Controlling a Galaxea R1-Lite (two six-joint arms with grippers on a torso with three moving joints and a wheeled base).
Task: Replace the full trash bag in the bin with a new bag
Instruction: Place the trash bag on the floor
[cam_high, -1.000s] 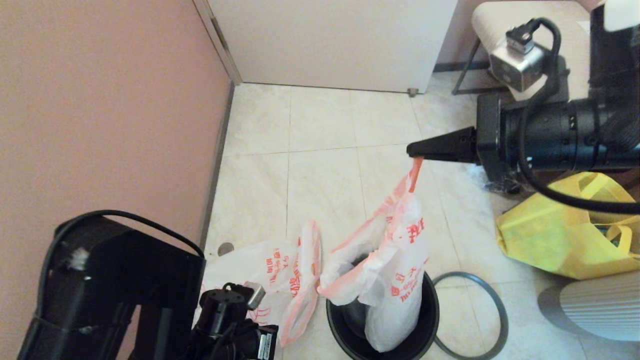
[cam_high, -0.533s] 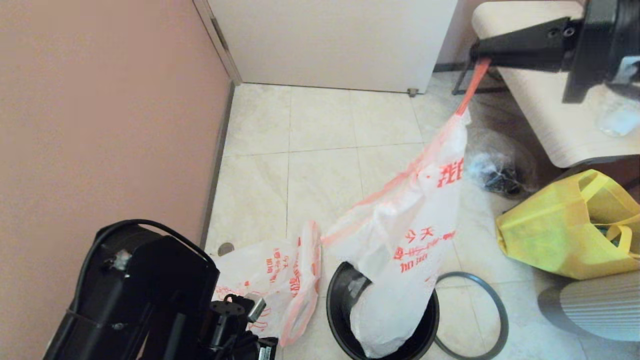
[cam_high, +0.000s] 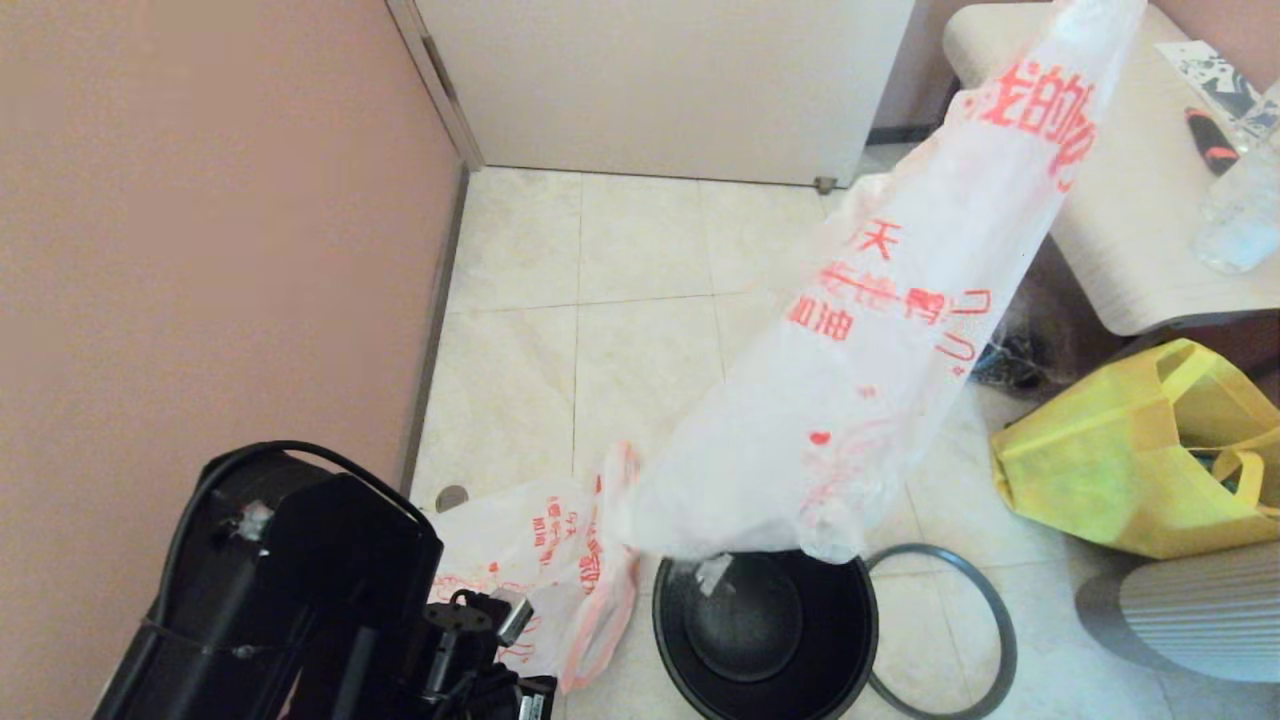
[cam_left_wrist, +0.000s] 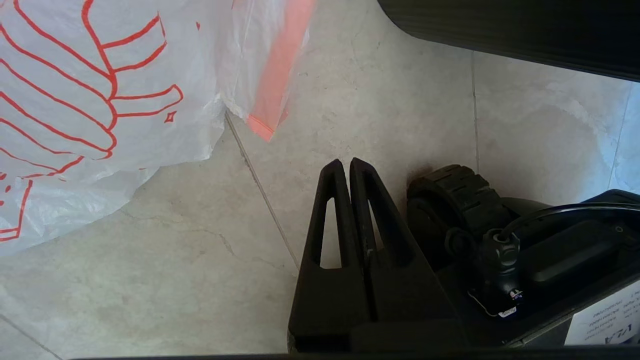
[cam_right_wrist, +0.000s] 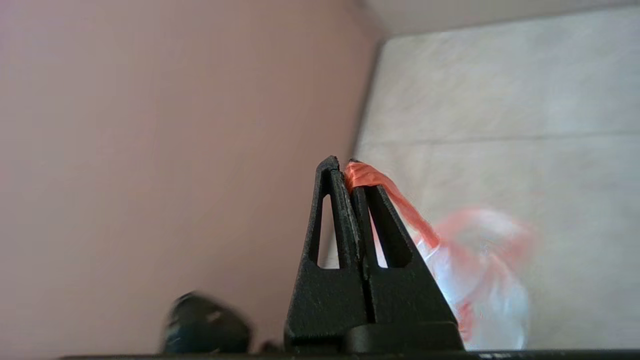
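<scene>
The full trash bag (cam_high: 880, 350) hangs in the air, slanting from the upper right down to just above the bin (cam_high: 668, 625). My right gripper (cam_right_wrist: 345, 167) is shut on the bag's orange handle (cam_right_wrist: 395, 200) and is out of the head view. The black bin stands on the floor with its inside bare. Its grey hoop (cam_high: 985, 610) lies on the tiles at its right. The new bag (cam_high: 530, 540) lies flat on the floor left of the bin. My left gripper (cam_left_wrist: 345, 165) is shut on nothing, low over the tiles beside the new bag (cam_left_wrist: 75, 125).
A yellow fabric tote (cam_high: 1130, 460) and a grey ribbed round object (cam_high: 1200, 620) sit at the right. A beige seat (cam_high: 1130, 230) with a clear bottle (cam_high: 1235, 220) stands behind them. A pink wall (cam_high: 200, 250) runs along the left, a white door (cam_high: 660, 80) at the back.
My right gripper has risen up and to the right, out of the head view, drawing the full bag out of the bin. The left arm has hardly moved.
</scene>
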